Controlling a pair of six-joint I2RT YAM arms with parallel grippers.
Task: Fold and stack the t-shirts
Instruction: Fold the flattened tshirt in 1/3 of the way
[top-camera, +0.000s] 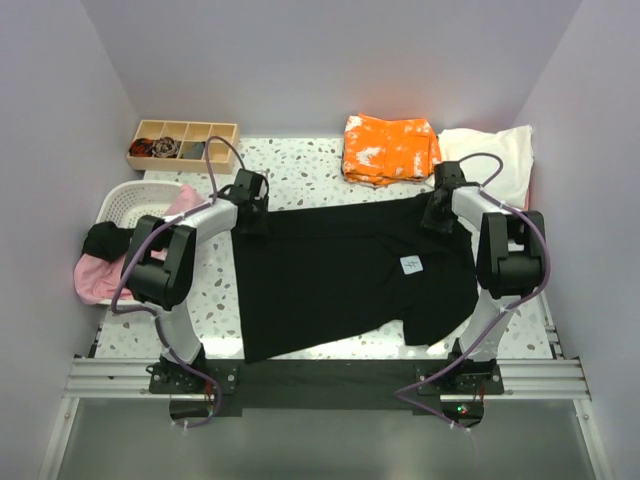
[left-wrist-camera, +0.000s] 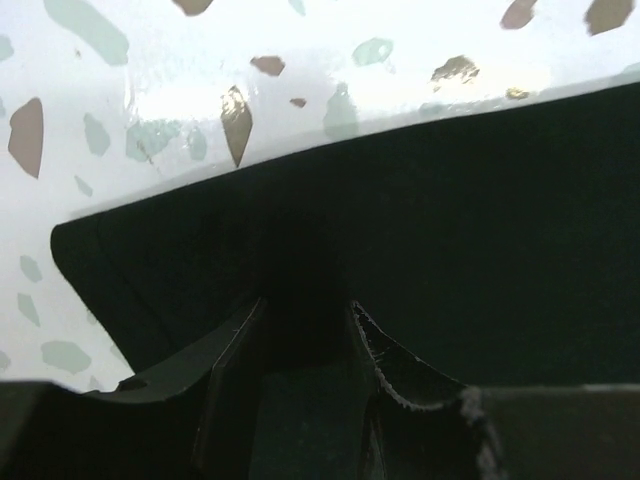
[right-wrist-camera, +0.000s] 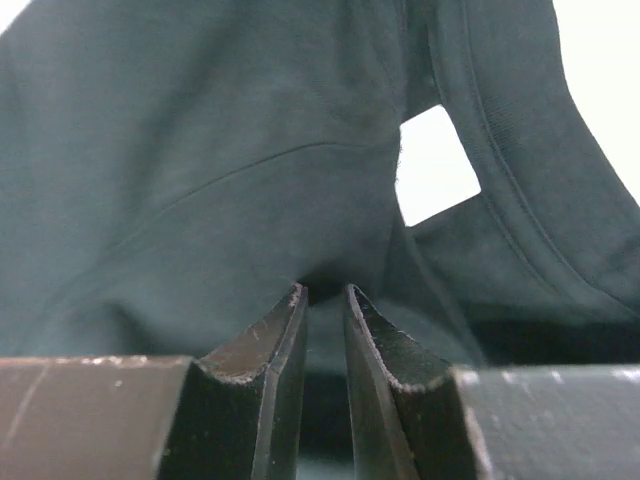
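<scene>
The large black t-shirt (top-camera: 340, 280) lies spread across the middle of the table, its small white label (top-camera: 411, 264) facing up. My left gripper (top-camera: 250, 215) sits at its far left corner and my right gripper (top-camera: 440, 212) at its far right corner. In the left wrist view the left gripper (left-wrist-camera: 307, 303) is part open over the black t-shirt (left-wrist-camera: 480, 220) near its edge. In the right wrist view the right gripper (right-wrist-camera: 324, 290) is slightly open over the black t-shirt (right-wrist-camera: 200, 150). An orange white-blotched t-shirt (top-camera: 390, 148) lies folded at the back. A cream t-shirt (top-camera: 495, 160) lies to its right.
A white slotted basket (top-camera: 130, 205) stands at the left with a pink t-shirt (top-camera: 95, 275) and a dark cloth (top-camera: 100, 240) hanging over it. A wooden compartment tray (top-camera: 180, 143) sits at the back left. Speckled table (left-wrist-camera: 200, 80) shows beyond the shirt's far edge.
</scene>
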